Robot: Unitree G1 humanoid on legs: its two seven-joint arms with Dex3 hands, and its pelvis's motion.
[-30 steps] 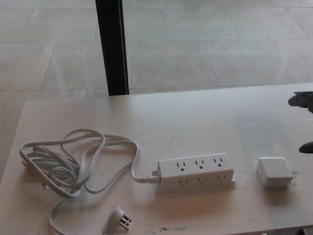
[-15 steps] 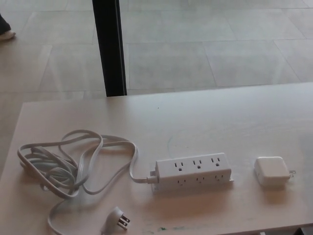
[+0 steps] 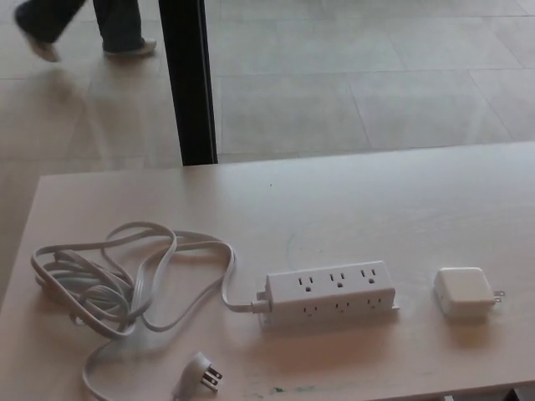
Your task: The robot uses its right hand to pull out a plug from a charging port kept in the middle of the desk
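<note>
White charger plug point(image 3: 464, 291) lies flat on the desk point(image 3: 376, 209), just to the right of the power strip point(image 3: 330, 292) and apart from it, its two metal prongs pointing right, toward the desk's edge. So it's out of the strip, sitting loose on the pale wood. The strip rests near the middle of the desk, a long white block with two rows of three sockets, every socket I can see bare. From its left end the white cord point(image 3: 117, 280) runs off and loops into a loose tangle on the left side of the desk, and the cord's own plug point(image 3: 202, 373) lies near the front edge, prongs pointing right. As for my hands: neither one shows here, right or left, so I can't tell you whether they're clenched or slack. Beyond the desk, a black post point(image 3: 187, 79) stands on the tiled floor point(image 3: 351, 75), and a person's legs point(image 3: 84, 25) show at the top left.
</note>
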